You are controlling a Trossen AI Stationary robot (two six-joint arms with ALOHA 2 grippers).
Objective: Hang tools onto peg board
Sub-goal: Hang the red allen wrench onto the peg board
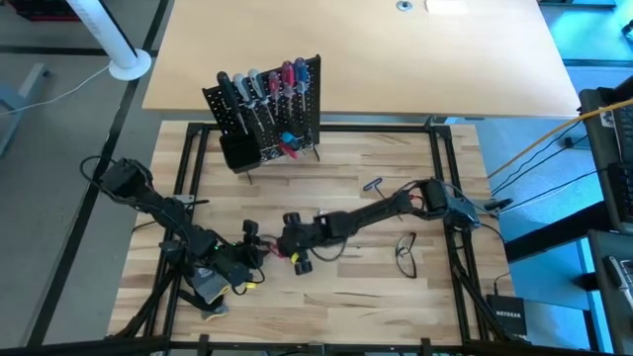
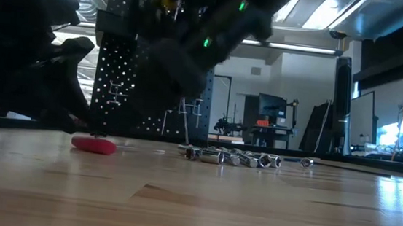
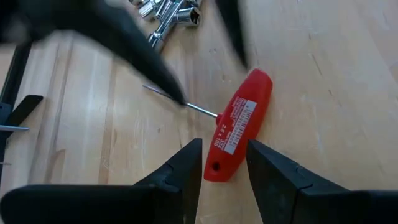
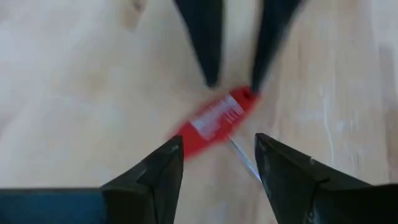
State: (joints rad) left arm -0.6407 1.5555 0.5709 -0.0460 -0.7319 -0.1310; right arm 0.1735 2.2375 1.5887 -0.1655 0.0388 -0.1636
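Screwdriver: red T-handle driver (image 3: 239,124) lies flat on the wooden table (image 1: 396,297), thin metal shaft pointing away from the handle; I see it between the two grippers, near the front-left middle of the table.
Right gripper: (image 4: 217,163) hangs just over the red handle, fingers spread apart, nothing pinched between them that I can see; the handle and shaft show in the gap.
Left gripper: (image 3: 224,168) sits low at the handle's other end, fingers parted with the butt of the handle showing between them; I cannot tell whether they touch it.
Peg board: (image 1: 297,114) stands upright at the table's far edge, with several tools (image 1: 267,84) already hung along its top, red, blue, black and grey handles side by side.
Bin: black box (image 1: 235,153) fixed at the board's lower left corner.
Loose bits: silver metal pieces (image 2: 230,157) lie on the table in a cluster, near the red driver.
Glove: grey with yellow trim (image 1: 210,289), under the left arm at the front-left.
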